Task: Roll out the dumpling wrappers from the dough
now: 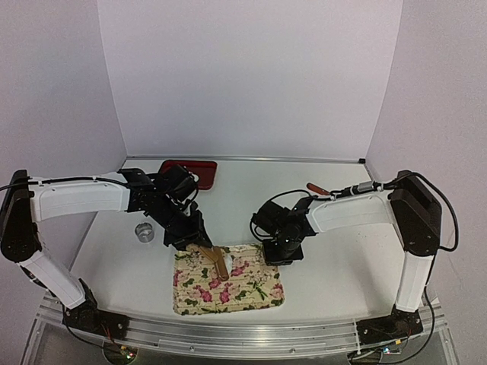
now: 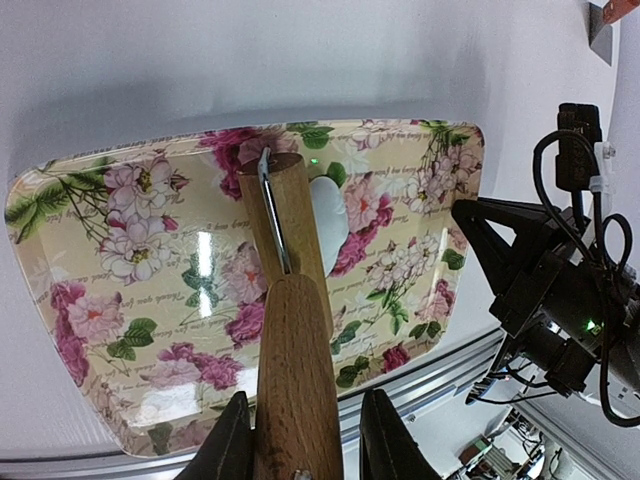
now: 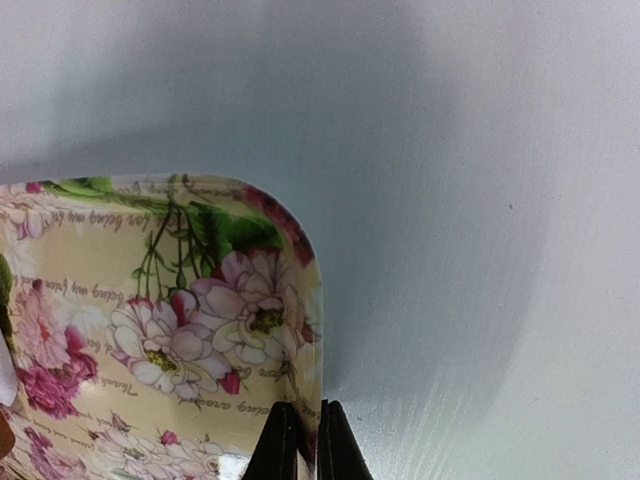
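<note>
White arm shells (image 1: 76, 199), black joints (image 1: 415, 217), looping black cables (image 2: 604, 235), black tool fingers (image 2: 230, 442)

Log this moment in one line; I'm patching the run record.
left gripper: holds rolling pin | white dough: at pin's end | right gripper: pinches floral tray rim

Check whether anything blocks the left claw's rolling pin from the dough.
Nothing visible does: the rolling pin in the left claw reaches the white dough on the floral tray; the right claw grips its rim, aside.

The rolling pin (image 2: 297, 340) is smooth bare wood with visible grain. The floral tray (image 2: 110, 300) is glossy and catches glare. The dough (image 2: 330, 215) looks soft, matt white. The bench (image 3: 450, 200) is matt white, and the ring cutter (image 1: 144, 232) is shiny metal.
</note>
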Action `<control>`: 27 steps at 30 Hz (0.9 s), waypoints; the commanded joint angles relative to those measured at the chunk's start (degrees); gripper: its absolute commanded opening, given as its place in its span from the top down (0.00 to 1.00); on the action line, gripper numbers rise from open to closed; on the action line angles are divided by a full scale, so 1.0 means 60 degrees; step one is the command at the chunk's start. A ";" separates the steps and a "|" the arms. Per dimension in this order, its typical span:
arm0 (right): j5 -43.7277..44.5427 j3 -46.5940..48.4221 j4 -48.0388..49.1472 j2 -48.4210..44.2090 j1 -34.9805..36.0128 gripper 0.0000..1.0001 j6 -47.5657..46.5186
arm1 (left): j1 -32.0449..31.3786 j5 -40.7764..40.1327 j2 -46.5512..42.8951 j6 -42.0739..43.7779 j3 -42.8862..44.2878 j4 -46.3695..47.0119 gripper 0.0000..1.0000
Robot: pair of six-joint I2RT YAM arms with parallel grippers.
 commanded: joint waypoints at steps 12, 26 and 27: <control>0.0776 0.0069 -0.0331 0.0124 0.0196 1.00 0.0248 | -0.0033 -0.1296 -0.0622 0.0365 -0.0981 -0.1080 1.00; 0.0887 0.0092 -0.0442 0.0069 0.0209 1.00 0.0232 | 0.0052 -0.1562 -0.1853 0.0947 -0.0305 -0.1658 1.00; 0.0867 0.0108 -0.0433 0.0066 0.0218 1.00 0.0174 | 0.0050 -0.1427 -0.1927 0.1275 -0.0105 -0.1472 1.00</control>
